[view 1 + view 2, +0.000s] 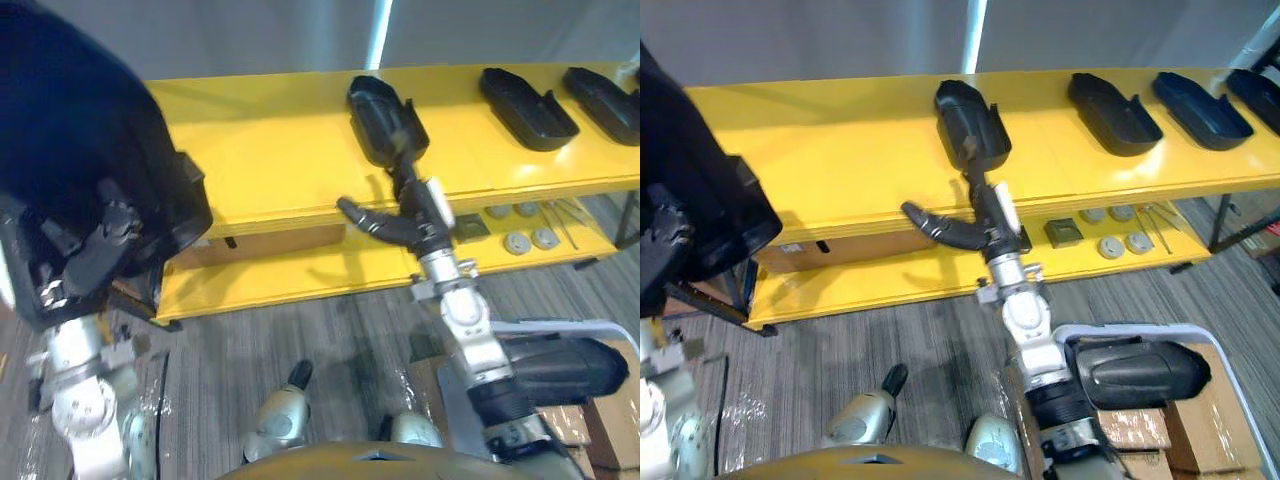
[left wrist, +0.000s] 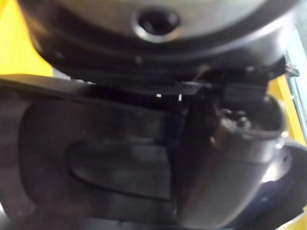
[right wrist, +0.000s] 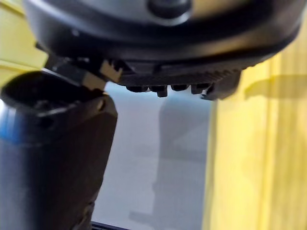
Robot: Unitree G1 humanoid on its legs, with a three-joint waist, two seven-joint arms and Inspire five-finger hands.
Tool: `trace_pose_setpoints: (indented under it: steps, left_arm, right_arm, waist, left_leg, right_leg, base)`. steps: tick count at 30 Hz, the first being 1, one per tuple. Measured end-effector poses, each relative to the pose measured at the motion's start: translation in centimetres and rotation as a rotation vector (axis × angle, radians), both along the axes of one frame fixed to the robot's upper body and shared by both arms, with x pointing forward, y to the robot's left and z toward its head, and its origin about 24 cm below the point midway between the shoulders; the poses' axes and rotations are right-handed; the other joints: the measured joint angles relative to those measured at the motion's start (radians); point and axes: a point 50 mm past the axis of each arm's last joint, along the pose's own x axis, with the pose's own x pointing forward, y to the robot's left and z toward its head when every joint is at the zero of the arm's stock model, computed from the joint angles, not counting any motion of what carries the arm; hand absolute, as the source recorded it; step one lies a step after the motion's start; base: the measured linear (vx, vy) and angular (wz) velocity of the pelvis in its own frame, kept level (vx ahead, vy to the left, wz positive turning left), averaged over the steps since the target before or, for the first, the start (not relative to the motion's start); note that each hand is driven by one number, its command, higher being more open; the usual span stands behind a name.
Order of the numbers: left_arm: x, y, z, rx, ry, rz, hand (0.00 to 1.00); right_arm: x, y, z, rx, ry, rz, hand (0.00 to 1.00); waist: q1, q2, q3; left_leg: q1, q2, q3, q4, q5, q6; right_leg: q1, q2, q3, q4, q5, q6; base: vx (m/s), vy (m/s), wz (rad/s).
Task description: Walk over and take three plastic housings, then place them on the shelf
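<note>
Housing (image 1: pixel 378 115), black plastic, lies on the yellow shelf (image 1: pixel 270 150). My right hand (image 1: pixel 425 215), fingers straight and thumb splayed, hovers above its near end. Left hand (image 1: pixel 95 250) clamps another housing (image 1: pixel 70 120). I'd hook the rim firmly before lifting.

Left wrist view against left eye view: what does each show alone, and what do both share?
Left wrist view: the hollow inside of the held housing, with the thumb of the left robot hand across it. Left eye view: three more housings on the yellow shelf, the right robot hand open at the nearest one. Both: the left robot hand gripping that housing, some shelf yellow.
</note>
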Motion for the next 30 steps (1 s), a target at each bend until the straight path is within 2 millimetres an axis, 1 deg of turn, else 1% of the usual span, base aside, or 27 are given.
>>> trace_pose_setpoints:
  steps: [1, 2, 3, 4, 5, 6, 7, 8, 9, 10, 12, 14, 16, 17, 19, 20, 21, 22, 23, 24, 25, 26, 27, 28, 29, 30]
  left_arm:
    - [-0.2, 0.0, -0.2, -0.007, 0.009, 0.008, 0.00]
    - [-0.6, 0.0, -0.7, -0.017, 0.029, 0.013, 0.00]
    - [-1.1, 0.0, -1.2, -0.024, 0.052, 0.019, 0.00]
    - [-1.5, 0.1, -1.5, -0.028, 0.069, 0.026, 0.00]
    - [-1.6, 0.1, -1.5, -0.028, 0.073, 0.028, 0.00]
    - [-1.7, 0.0, -1.5, -0.028, 0.073, 0.026, 0.00]
    - [-1.7, -0.1, -1.5, -0.028, 0.071, 0.016, 0.00]
    - [-1.6, -0.5, -1.4, -0.027, 0.066, -0.010, 0.00]
    - [-1.5, -0.7, -1.4, -0.026, 0.064, -0.027, 0.00]
    - [-1.2, -1.3, -1.5, -0.030, 0.065, -0.059, 0.00]
    - [-0.8, -2.4, -1.8, -0.047, 0.076, -0.116, 0.00]
    - [-0.6, -2.9, -2.0, -0.055, 0.082, -0.145, 0.00]
    - [-0.6, -3.1, -2.2, -0.065, 0.092, -0.152, 0.00]
    - [-0.7, -3.1, -2.4, -0.075, 0.107, -0.150, 0.00]
    - [-0.7, -3.4, -2.7, -0.094, 0.122, -0.154, 0.00]
    - [-0.7, -3.5, -2.9, -0.104, 0.128, -0.154, 0.00]
    - [-0.8, -3.6, -3.1, -0.117, 0.141, -0.152, 0.00]
    - [-0.9, -3.7, -3.2, -0.121, 0.147, -0.154, 0.00]
    - [-0.9, -3.9, -3.4, -0.132, 0.153, -0.157, 0.00]
    - [-0.9, -4.0, -3.5, -0.139, 0.155, -0.155, 0.00]
    - [-1.0, -4.0, -3.6, -0.150, 0.158, -0.150, 0.00]
    - [-1.0, -4.0, -3.7, -0.153, 0.160, -0.148, 0.00]
    - [-0.9, -3.9, -3.7, -0.155, 0.166, -0.146, 0.00]
    - [-0.8, -4.1, -3.7, -0.157, 0.167, -0.154, 0.00]
    - [-0.7, -4.2, -3.7, -0.158, 0.164, -0.160, 0.00]
    - [-0.5, -4.4, -3.7, -0.161, 0.159, -0.172, 0.00]
  right_arm:
    - [-0.2, -1.1, 1.5, 0.004, -0.080, -0.033, 1.00]
    - [-0.4, -1.8, 2.5, 0.008, -0.139, -0.057, 1.00]
    - [-0.6, -2.5, 3.6, 0.024, -0.199, -0.069, 1.00]
    - [-0.6, -2.9, 4.4, 0.044, -0.236, -0.081, 1.00]
    - [-0.7, -3.0, 4.6, 0.059, -0.246, -0.082, 1.00]
    - [-0.8, -3.0, 4.8, 0.075, -0.256, -0.080, 1.00]
    - [-0.8, -3.0, 4.8, 0.075, -0.260, -0.079, 1.00]
    - [-0.9, -2.9, 4.8, 0.078, -0.258, -0.074, 1.00]
    - [-0.8, -2.8, 4.7, 0.084, -0.251, -0.073, 1.00]
    - [-0.7, -2.5, 4.4, 0.098, -0.230, -0.072, 1.00]
    - [-0.8, -2.3, 3.5, 0.115, -0.192, -0.074, 1.00]
    - [-1.2, -2.1, 2.8, 0.138, -0.167, -0.080, 1.00]
    - [-1.7, -2.0, 2.2, 0.158, -0.146, -0.079, 1.00]
    - [-2.0, -2.0, 1.7, 0.169, -0.130, -0.079, 1.00]
    - [-2.4, -2.2, 1.0, 0.170, -0.099, -0.087, 1.00]
    - [-2.5, -2.2, 0.6, 0.169, -0.083, -0.090, 1.00]
    - [-2.7, -2.3, 0.1, 0.173, -0.060, -0.092, 1.00]
    - [-2.9, -2.4, -0.1, 0.176, -0.050, -0.095, 1.00]
    - [-3.3, -2.7, -0.6, 0.192, -0.030, -0.100, 1.00]
    - [-3.5, -2.8, -0.8, 0.192, -0.022, -0.106, 1.00]
    - [-3.8, -3.0, -1.1, 0.191, -0.010, -0.116, 1.00]
    - [-4.1, -3.3, -1.3, 0.189, -0.002, -0.123, 1.00]
    - [-4.3, -3.6, -1.5, 0.183, 0.002, -0.133, 1.00]
    - [-4.3, -4.0, -1.2, 0.179, -0.009, -0.149, 1.00]
    - [-4.3, -4.2, -1.1, 0.178, -0.014, -0.157, 1.00]
    - [-4.4, -4.5, -1.1, 0.177, -0.017, -0.172, 1.00]
  waist:
    - [-0.005, -0.022, -0.015]
    - [-0.016, -0.005, -0.020]
    - [-0.005, 0.012, -0.031]
    - [0.020, 0.036, -0.046]
    - [0.024, 0.043, -0.053]
    - [0.030, 0.045, -0.064]
    - [0.031, 0.047, -0.071]
    - [0.024, 0.045, -0.073]
    - [0.021, 0.042, -0.073]
    - [0.026, 0.037, -0.072]
    - [0.030, 0.031, -0.072]
    - [0.026, 0.024, -0.072]
    - [0.015, 0.014, -0.075]
    - [0.004, 0.011, -0.077]
    - [-0.003, 0.010, -0.077]
    - [-0.008, 0.010, -0.077]
    - [-0.020, 0.014, -0.076]
    - [-0.025, 0.017, -0.075]
    - [-0.030, 0.026, -0.070]
    - [-0.032, 0.031, -0.067]
    - [-0.031, 0.040, -0.062]
    - [-0.035, 0.043, -0.060]
    - [-0.048, 0.042, -0.061]
    - [-0.068, 0.041, -0.062]
    - [-0.076, 0.043, -0.062]
    - [-0.081, 0.058, -0.067]
  left_leg:
    - [-0.001, -0.015, -0.001, -0.015, 0.001, -0.002]
    - [0.001, -0.001, 0.011, -0.033, 0.006, -0.009]
    - [-0.018, 0.028, 0.054, -0.009, -0.005, -0.014]
    - [-0.019, 0.059, 0.106, 0.007, -0.004, -0.007]
    - [-0.015, 0.072, 0.122, -0.002, 0.001, -0.010]
    - [-0.011, 0.091, 0.162, -0.020, 0.018, -0.020]
    - [-0.010, 0.098, 0.207, -0.036, 0.036, -0.041]
    - [-0.004, 0.100, 0.234, -0.065, 0.054, -0.044]
    - [0.007, 0.101, 0.234, -0.086, 0.060, -0.044]
    - [0.029, 0.102, 0.234, -0.115, 0.068, -0.047]
    - [0.061, 0.101, 0.240, -0.139, 0.068, -0.048]
    - [0.077, 0.096, 0.246, -0.152, 0.069, -0.047]
    - [0.076, 0.090, 0.249, -0.156, 0.070, -0.045]
    - [0.076, 0.088, 0.253, -0.160, 0.072, -0.043]
    - [0.080, 0.087, 0.263, -0.168, 0.073, -0.038]
    - [0.078, 0.084, 0.271, -0.166, 0.066, -0.030]
    - [0.051, 0.082, 0.287, -0.121, 0.040, -0.033]
    - [0.035, 0.082, 0.297, -0.088, 0.024, -0.032]
    - [0.001, 0.089, 0.318, -0.007, -0.016, -0.029]
    - [-0.012, 0.095, 0.325, 0.031, -0.035, -0.029]
    - [-0.024, 0.102, 0.334, 0.081, -0.056, -0.019]
    - [-0.021, 0.105, 0.340, 0.086, -0.058, -0.016]
    - [-0.007, 0.119, 0.395, 0.056, -0.051, -0.003]
    - [0.009, 0.136, 0.465, 0.011, -0.031, 0.026]
    - [0.017, 0.138, 0.486, -0.009, -0.013, 0.035]
    - [0.026, 0.139, 0.499, -0.035, 0.032, 0.014]
  right_leg:
    - [0.010, 0.006, 0.008, -0.040, 0.022, 0.022]
    - [0.026, 0.008, -0.012, -0.062, 0.029, 0.020]
    - [0.041, 0.019, -0.044, -0.101, 0.056, 0.002]
    - [0.070, 0.038, -0.070, -0.151, 0.094, -0.002]
    - [0.087, 0.047, -0.084, -0.173, 0.100, -0.004]
    - [0.111, 0.056, -0.106, -0.201, 0.118, 0.002]
    - [0.119, 0.060, -0.117, -0.209, 0.122, 0.003]
    - [0.124, 0.059, -0.137, -0.210, 0.122, 0.003]
    - [0.126, 0.059, -0.138, -0.210, 0.122, 0.003]
    - [0.140, 0.058, -0.138, -0.220, 0.122, 0.003]
    - [0.163, 0.049, -0.137, -0.224, 0.122, 0.003]
    - [0.172, 0.042, -0.134, -0.225, 0.123, 0.004]
    - [0.176, 0.037, -0.134, -0.238, 0.123, 0.004]
    - [0.176, 0.034, -0.132, -0.241, 0.122, 0.005]
    - [0.175, 0.033, -0.129, -0.243, 0.121, 0.006]
    - [0.175, 0.033, -0.128, -0.246, 0.118, 0.009]
    - [0.175, 0.033, -0.129, -0.250, 0.116, 0.015]
    - [0.175, 0.034, -0.130, -0.249, 0.115, 0.015]
    - [0.180, 0.041, -0.129, -0.243, 0.112, 0.014]
    - [0.182, 0.045, -0.127, -0.237, 0.108, 0.011]
    - [0.183, 0.049, -0.124, -0.218, 0.097, 0.017]
    - [0.182, 0.046, -0.120, -0.199, 0.091, 0.018]
    - [0.178, 0.028, -0.124, -0.177, 0.079, 0.018]
    - [0.171, 0.008, -0.136, -0.159, 0.072, 0.022]
    - [0.166, -0.001, -0.139, -0.151, 0.069, 0.024]
    - [0.158, -0.006, -0.138, -0.141, 0.064, 0.027]
  base:
    - [0.07, -0.295, 1.06]
    - [0.08, -0.298, 1.05]
    - [0.11, -0.221, 0.68]
    - [0.12, -0.151, 0.32]
    - [0.18, -0.150, 0.27]
    - [0.23, -0.123, 0.36]
    - [0.27, -0.111, 0.53]
    - [0.21, -0.057, 0.44]
    - [0.16, -0.020, 0.34]
    - [0.12, 0.004, 0.08]
    - [0.12, 0.016, 0.03]
    - [0.06, 0.037, 0.00]
    - [0.02, 0.040, -0.02]
    - [-0.03, 0.015, -0.07]
    - [-0.06, 0.009, -0.10]
    - [-0.08, -0.003, -0.08]
    - [-0.09, -0.001, -0.04]
    - [-0.10, 0.008, -0.01]
    - [-0.08, 0.013, -0.02]
    - [-0.10, 0.011, -0.12]
    - [-0.07, 0.001, -0.10]
    - [-0.08, 0.009, 0.04]
    - [-0.03, 0.002, 0.33]
    - [-0.03, 0.005, 0.41]
    - [-0.01, 0.001, 0.35]
    - [0.00, 0.029, 0.13]
